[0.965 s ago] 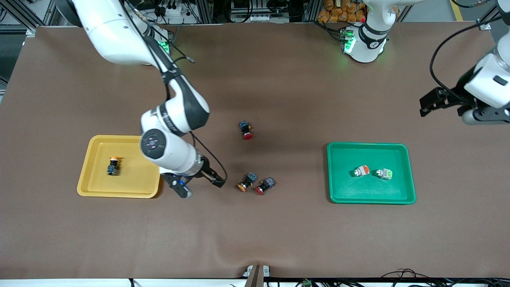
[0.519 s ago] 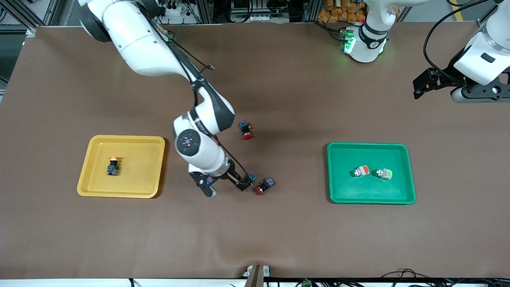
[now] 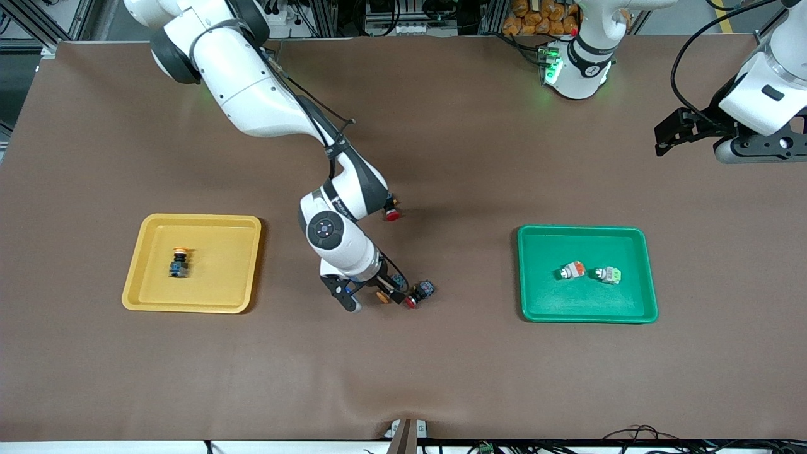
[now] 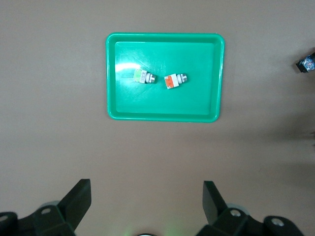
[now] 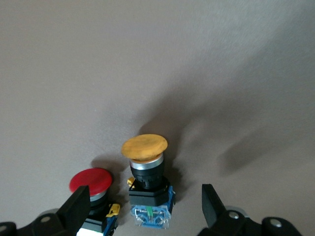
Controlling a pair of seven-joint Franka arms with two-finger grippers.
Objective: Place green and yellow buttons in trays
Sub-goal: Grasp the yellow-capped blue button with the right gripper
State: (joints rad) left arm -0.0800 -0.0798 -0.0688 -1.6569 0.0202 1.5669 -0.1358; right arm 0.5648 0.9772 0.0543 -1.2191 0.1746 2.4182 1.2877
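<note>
Table (image 3: 441,378) fills the front view, and the right arm reaches from its top edge down to the lower middle. The yellow tray (image 3: 189,307) lies at the right arm's end and already holds one yellow-capped button (image 3: 179,261). The green tray (image 3: 586,317) lies at the left arm's end and holds both silvery buttons (image 3: 572,270) (image 3: 609,275).

The left gripper (image 3: 662,140) waits with its fingers spread, high over bare table near the upper corner of the frame at its own end. The right gripper (image 3: 376,299) is far nearer the work. It hangs low with its fingers apart and nothing held, straddling the last yellow-capped button (image 3: 381,295).

In the right wrist view that button (image 5: 145,169) lies on its side in the lower middle of the picture, cap pointing away from the wrist. Its long axis runs straight between the two fingers, so I judge that closing would pinch it across the dark body. A red-capped button (image 5: 91,183) lies just beside it, close to one finger (image 5: 78,206), and that finger could snag it.

A second ago the right gripper was beside the yellow tray; half a second ago it was just reaching the button. The left arm has drawn back toward the top of the frame. No button has moved.
</note>
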